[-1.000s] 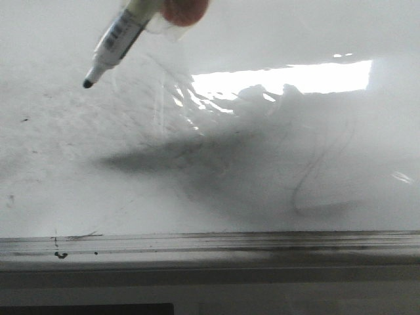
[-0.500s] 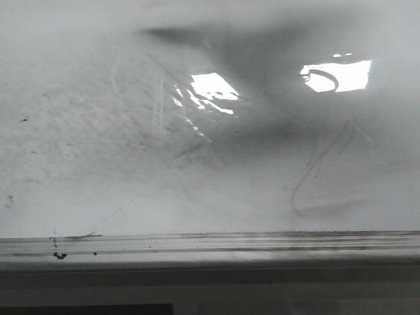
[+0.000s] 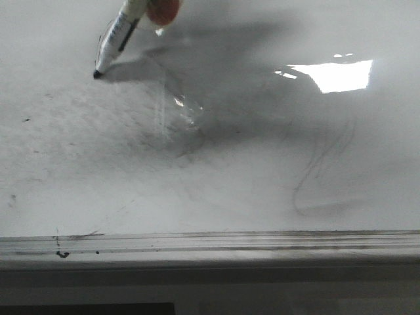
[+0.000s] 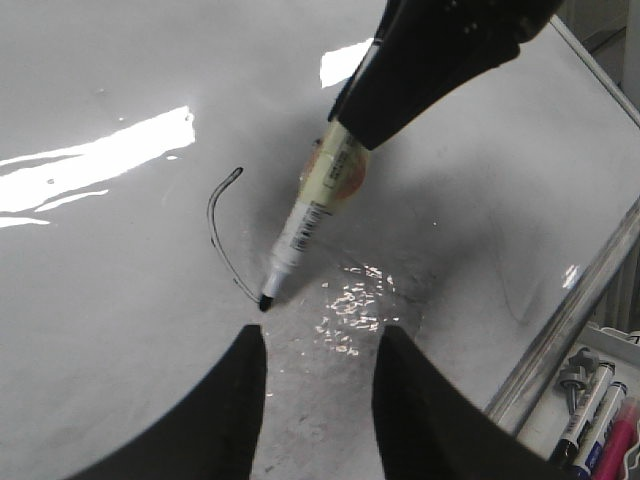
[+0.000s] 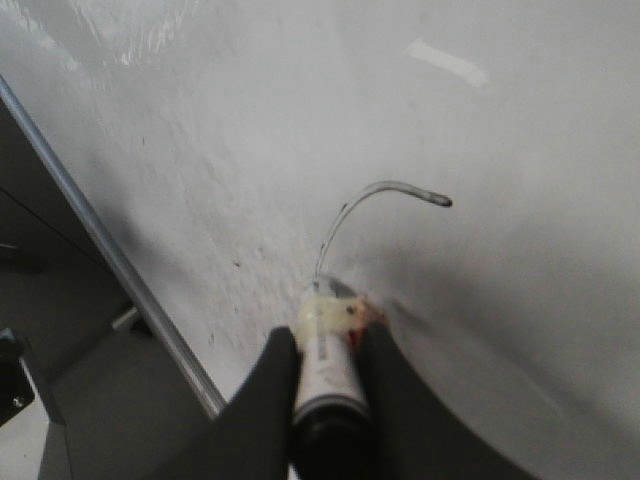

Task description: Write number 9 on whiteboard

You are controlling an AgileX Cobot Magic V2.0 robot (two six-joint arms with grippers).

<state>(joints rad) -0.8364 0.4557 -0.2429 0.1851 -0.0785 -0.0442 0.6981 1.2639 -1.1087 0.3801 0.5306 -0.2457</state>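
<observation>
The whiteboard (image 3: 216, 164) fills the front view, with a glare patch (image 3: 335, 75). My right gripper (image 5: 325, 335) is shut on a white-barrelled black marker (image 5: 328, 375), which is wrapped in yellowish and orange tape. The marker (image 3: 118, 36) enters from the top left and its tip (image 3: 97, 74) rests on the board. In the left wrist view the marker tip (image 4: 265, 300) sits at the end of a thin black curved stroke (image 4: 213, 220) of the number 9. This stroke also shows in the right wrist view (image 5: 375, 195). My left gripper (image 4: 315, 345) is open and empty, just below the tip.
A faint grey erased squiggle (image 3: 315, 177) lies on the board's right part. The grey metal-edged ledge (image 3: 210, 246) runs along the bottom. Several spare markers (image 4: 590, 405) lie in a tray beyond the board's edge. Grey smudges cover the board's middle.
The marker hung off the board at upper left one second ago and left the view half a second ago. It is now back, with its tip on the board slightly higher.
</observation>
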